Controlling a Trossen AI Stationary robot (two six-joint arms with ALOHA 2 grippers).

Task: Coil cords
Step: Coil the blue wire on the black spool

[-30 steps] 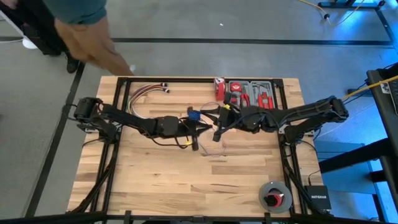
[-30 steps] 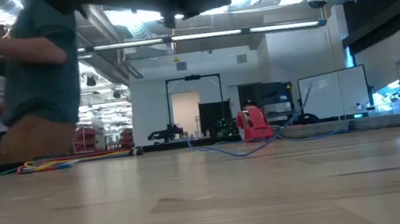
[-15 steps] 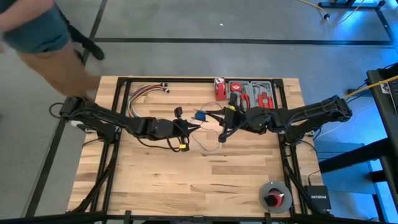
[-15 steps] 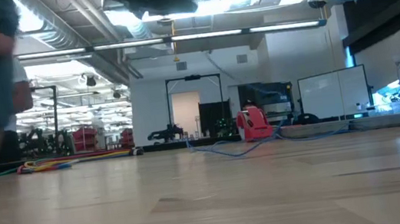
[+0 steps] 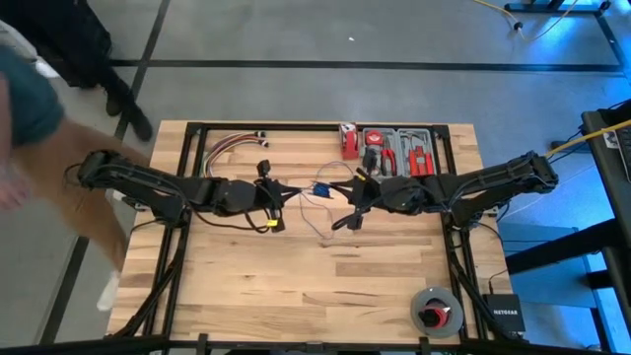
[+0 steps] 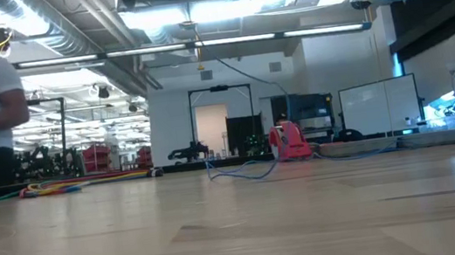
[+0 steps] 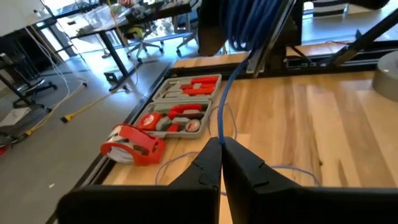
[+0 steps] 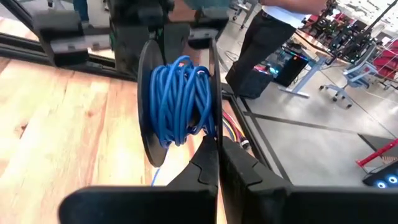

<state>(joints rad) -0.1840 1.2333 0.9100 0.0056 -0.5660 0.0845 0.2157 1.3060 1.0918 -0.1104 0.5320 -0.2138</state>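
The cord is a thin blue wire. Most of it is wound on a black spool (image 8: 180, 102), which shows blue in the high view (image 5: 320, 188) above the table's middle. My right gripper (image 8: 217, 146) is shut on that spool. A free strand (image 7: 219, 109) runs from the spool to my left gripper (image 7: 221, 144), which is shut on it just left of the spool (image 5: 289, 191). Slack loops of the cord (image 5: 325, 225) lie on the wood below, seen in the low view (image 6: 242, 171) too. My left gripper pinches a single strand of the cord (image 7: 220, 134) between its two fingertips, coming nearly level from the table's left. The strand rises straight from the fingers to the spool. My right gripper pinches the rim of one spool flange (image 8: 211, 130) between its fingers, coming nearly level from the table's right. The spool is lifted clear of the table, its flanges upright.
A tray of red tools (image 5: 399, 150) and a red tape dispenser (image 5: 347, 139) stand at the far edge. A bundle of coloured wires (image 5: 232, 148) lies far left. A round disc (image 5: 435, 311) sits near right. A person (image 5: 25, 118) moves beside the table's left.
My left gripper has drawn back toward the table's left edge and risen, staying shut on the cord, so the strand to the spool is now longer. The person by the far left corner has walked off to the left.
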